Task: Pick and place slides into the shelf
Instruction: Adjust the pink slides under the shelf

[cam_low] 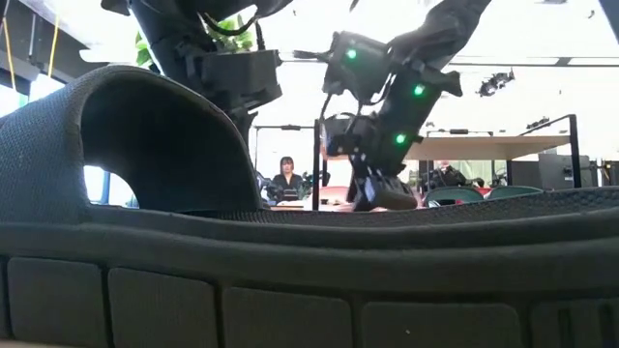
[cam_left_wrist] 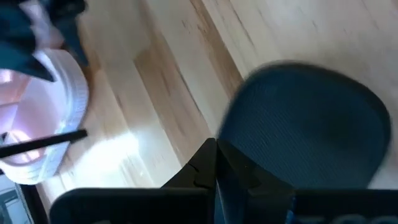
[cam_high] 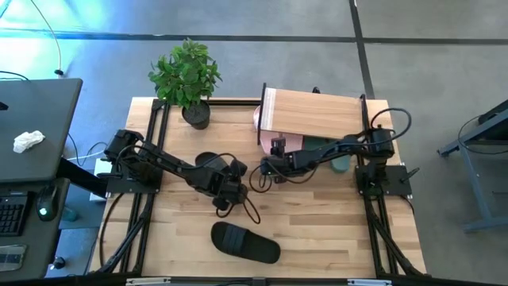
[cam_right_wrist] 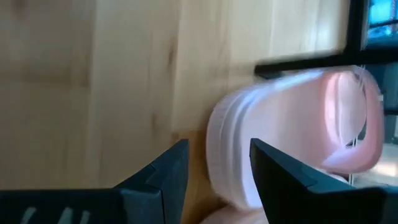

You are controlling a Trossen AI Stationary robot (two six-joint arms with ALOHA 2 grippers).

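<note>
Reaching toward a pink slide (cam_right_wrist: pixel 292 137) beside the shelf (cam_high: pixel 317 113), the right gripper (cam_right_wrist: pixel 217 165) is hanging released; next, closing on its edge. Left gripper (cam_left_wrist: pixel 214 180) is clenched, holding a black slide.

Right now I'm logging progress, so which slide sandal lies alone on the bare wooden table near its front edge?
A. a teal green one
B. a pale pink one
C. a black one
C: the black slide sandal lies by itself on the table, away from the small wooden-topped shelf.
</note>
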